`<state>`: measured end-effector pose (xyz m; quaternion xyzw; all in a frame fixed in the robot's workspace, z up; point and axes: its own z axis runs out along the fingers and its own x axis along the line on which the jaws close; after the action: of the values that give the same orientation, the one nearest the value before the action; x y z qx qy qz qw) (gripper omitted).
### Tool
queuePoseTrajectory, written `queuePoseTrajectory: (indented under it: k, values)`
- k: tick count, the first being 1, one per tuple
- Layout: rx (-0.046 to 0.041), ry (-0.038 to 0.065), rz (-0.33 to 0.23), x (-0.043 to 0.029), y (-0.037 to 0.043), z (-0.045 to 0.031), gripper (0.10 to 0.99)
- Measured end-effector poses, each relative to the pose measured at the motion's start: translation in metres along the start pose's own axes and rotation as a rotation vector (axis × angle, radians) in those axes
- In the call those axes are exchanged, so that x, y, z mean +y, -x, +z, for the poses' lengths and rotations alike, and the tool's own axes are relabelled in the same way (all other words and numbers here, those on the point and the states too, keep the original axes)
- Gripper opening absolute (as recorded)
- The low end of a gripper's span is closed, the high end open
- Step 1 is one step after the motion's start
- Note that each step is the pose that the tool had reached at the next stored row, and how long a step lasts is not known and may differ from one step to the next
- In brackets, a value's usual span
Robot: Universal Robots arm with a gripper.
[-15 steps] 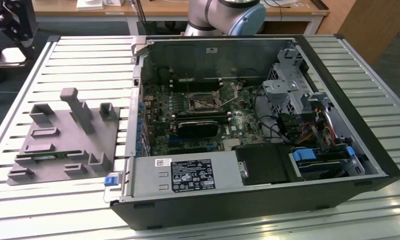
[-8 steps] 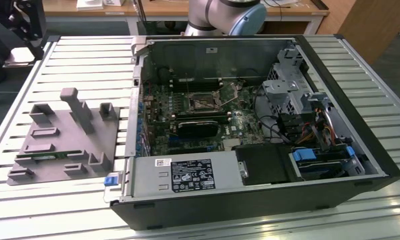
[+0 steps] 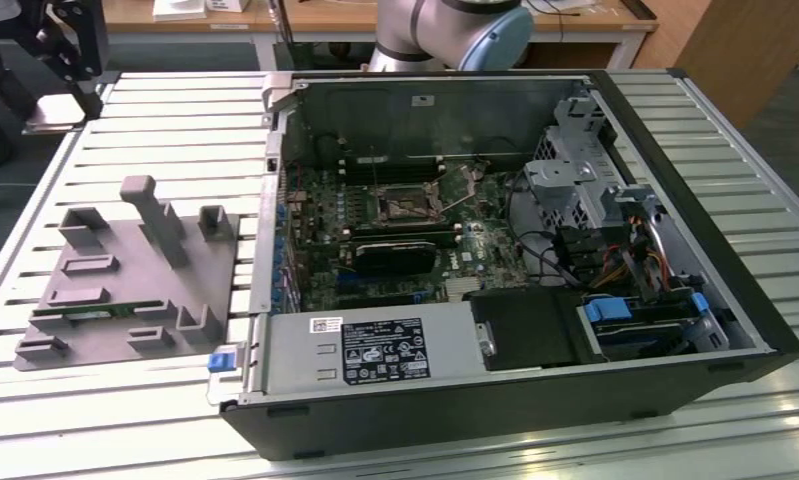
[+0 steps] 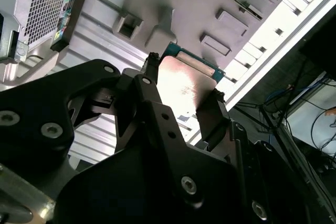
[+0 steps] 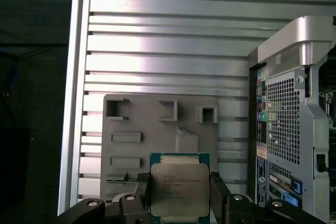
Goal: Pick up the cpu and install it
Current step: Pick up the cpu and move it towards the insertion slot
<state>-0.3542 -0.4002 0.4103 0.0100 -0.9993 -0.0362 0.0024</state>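
The cpu [image 5: 178,186], a flat square chip with a silver top and a green edge, sits between the two black fingers [image 5: 142,195] of my gripper [image 5: 179,196], which is shut on it. In the second wrist view the cpu [image 4: 181,87] shows as a shiny plate clamped by the gripper [image 4: 181,100]. It hangs well above the grey parts holder [image 5: 157,124] on the slatted table. The open computer case [image 3: 506,250] lies on its side, with the motherboard's square socket [image 3: 402,203] in its middle.
The grey parts holder [image 3: 132,280] with upright posts lies at the exterior view's left of the case, with a green memory stick [image 3: 106,312] in it. The arm's base [image 3: 453,35] stands behind the case. The power supply [image 3: 372,350] and drive bays [image 3: 639,310] line the case's near side.
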Motion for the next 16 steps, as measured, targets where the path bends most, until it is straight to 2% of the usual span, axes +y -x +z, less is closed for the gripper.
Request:
queuePoseTrajectory:
  k: [16]
  values:
    - [0.0000, 0.000, 0.000, 0.0006, 0.0234, -0.0001, 0.541]
